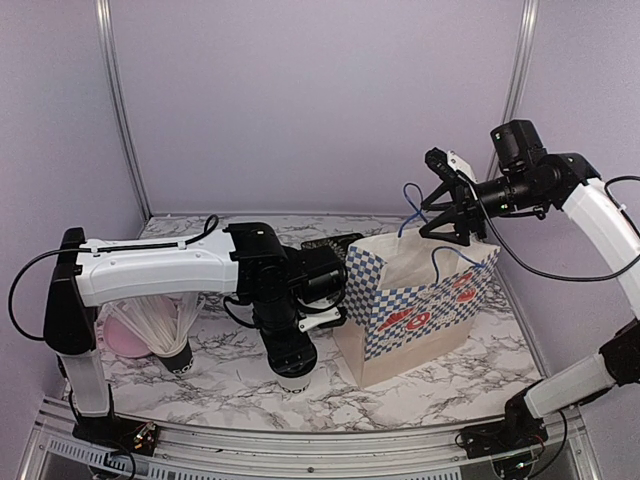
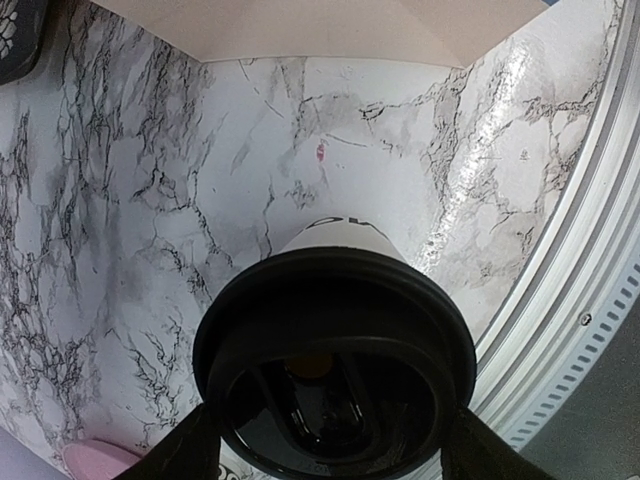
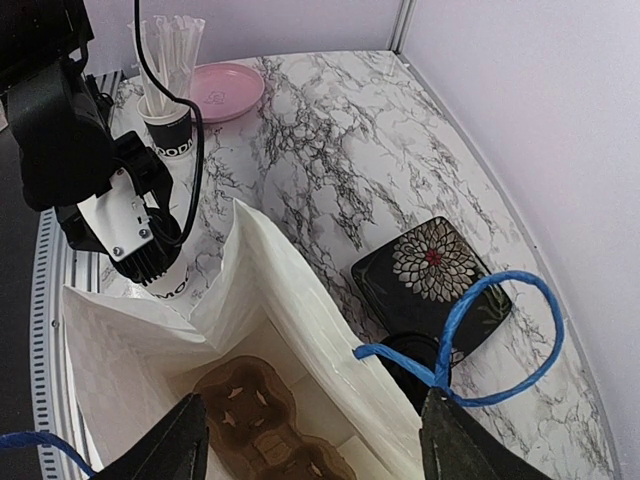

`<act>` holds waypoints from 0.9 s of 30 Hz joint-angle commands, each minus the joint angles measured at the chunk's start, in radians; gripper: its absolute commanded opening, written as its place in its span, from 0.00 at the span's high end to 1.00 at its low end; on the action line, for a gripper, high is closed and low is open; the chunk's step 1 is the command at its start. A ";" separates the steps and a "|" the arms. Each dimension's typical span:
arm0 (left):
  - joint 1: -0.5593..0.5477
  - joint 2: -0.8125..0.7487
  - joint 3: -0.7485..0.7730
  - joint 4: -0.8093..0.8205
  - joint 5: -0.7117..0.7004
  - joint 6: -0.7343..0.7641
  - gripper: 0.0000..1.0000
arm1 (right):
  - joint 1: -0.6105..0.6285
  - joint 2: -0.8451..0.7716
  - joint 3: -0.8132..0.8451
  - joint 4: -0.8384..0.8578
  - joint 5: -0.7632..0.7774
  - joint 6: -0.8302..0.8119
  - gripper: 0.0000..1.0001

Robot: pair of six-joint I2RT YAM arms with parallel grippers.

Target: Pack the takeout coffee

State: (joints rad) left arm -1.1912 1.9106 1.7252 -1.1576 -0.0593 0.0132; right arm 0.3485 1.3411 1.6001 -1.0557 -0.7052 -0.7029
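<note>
One takeout coffee cup (image 1: 297, 381), white with dark lettering and a black lid (image 2: 335, 300), is on the marble table (image 1: 200, 385) just left of the paper bag. My left gripper (image 1: 295, 352) points straight down on it, with a finger on each side of the lid (image 2: 330, 440); the cup also shows in the right wrist view (image 3: 165, 287). A second round black lid (image 3: 412, 358) shows just beyond the bag's far wall. My right gripper (image 1: 446, 218) hovers over the bag's mouth, jaws wide open (image 3: 315, 400), with a blue handle (image 3: 500, 340) against its right finger.
The open checkered paper bag (image 1: 420, 300) holds a brown cardboard cup tray (image 3: 265, 420) at its bottom. A black floral tray (image 3: 430, 275) lies behind the bag. A black cup of white sticks (image 1: 172, 352) and a pink plate (image 3: 225, 90) are at the left.
</note>
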 commanded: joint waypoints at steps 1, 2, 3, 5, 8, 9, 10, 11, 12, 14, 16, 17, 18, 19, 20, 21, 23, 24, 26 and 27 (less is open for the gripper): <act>-0.002 0.027 0.003 -0.038 0.021 0.009 0.28 | -0.008 -0.023 0.001 0.000 0.003 0.008 0.30; -0.002 0.024 0.005 -0.039 0.022 0.008 0.30 | -0.008 -0.023 0.001 0.000 0.005 0.008 0.30; -0.002 0.021 0.006 -0.040 0.024 0.007 0.31 | -0.008 -0.025 0.002 0.000 0.007 0.008 0.30; -0.002 0.014 0.010 -0.040 0.028 0.006 0.33 | -0.009 -0.025 0.008 0.000 0.010 0.009 0.30; -0.002 -0.003 0.010 -0.040 0.041 0.004 0.35 | -0.008 -0.020 0.030 0.000 0.019 0.012 0.30; -0.002 -0.007 0.008 -0.040 0.044 0.005 0.36 | -0.008 -0.016 0.044 -0.001 0.019 0.012 0.30; -0.002 -0.012 0.004 -0.040 0.046 0.004 0.37 | -0.008 -0.011 0.055 -0.003 0.018 0.014 0.30; -0.002 -0.016 -0.001 -0.040 0.048 0.005 0.37 | -0.008 -0.005 0.066 -0.007 0.015 0.015 0.30; -0.002 -0.022 -0.006 -0.040 0.050 0.007 0.38 | -0.008 0.003 0.075 -0.012 0.012 0.014 0.30; -0.002 -0.036 -0.013 -0.040 0.055 0.014 0.38 | -0.009 0.012 0.086 -0.018 0.007 0.015 0.30; -0.002 -0.059 -0.020 -0.040 0.056 0.024 0.38 | -0.008 0.016 0.090 -0.018 0.011 0.016 0.30; -0.002 -0.073 -0.022 -0.040 0.078 0.031 0.38 | -0.008 0.018 0.092 -0.017 0.016 0.016 0.30; -0.002 -0.089 -0.026 -0.040 0.090 0.040 0.38 | -0.008 0.021 0.095 -0.017 0.024 0.016 0.30; -0.003 -0.112 -0.030 -0.040 0.093 0.049 0.38 | -0.008 0.024 0.099 -0.017 0.033 0.016 0.30; -0.003 -0.129 -0.036 -0.039 0.094 0.059 0.38 | -0.009 0.026 0.104 -0.016 0.041 0.016 0.30; -0.002 -0.144 -0.042 -0.039 0.097 0.070 0.38 | -0.009 0.028 0.106 -0.015 0.050 0.017 0.30; -0.004 -0.171 -0.053 -0.036 0.105 0.086 0.38 | -0.008 0.034 0.115 -0.009 0.073 0.019 0.30; -0.004 -0.181 -0.058 -0.035 0.114 0.091 0.38 | -0.009 0.039 0.119 -0.008 0.087 0.020 0.30; -0.005 -0.194 -0.062 -0.034 0.125 0.099 0.38 | -0.012 0.051 0.128 -0.007 0.116 0.014 0.30; -0.006 -0.199 -0.063 -0.034 0.120 0.099 0.38 | -0.017 0.057 0.130 -0.007 0.130 0.002 0.30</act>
State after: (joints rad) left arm -1.1915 1.7611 1.6779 -1.1587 0.0311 0.0769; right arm 0.3485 1.3769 1.6829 -1.0630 -0.6422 -0.7025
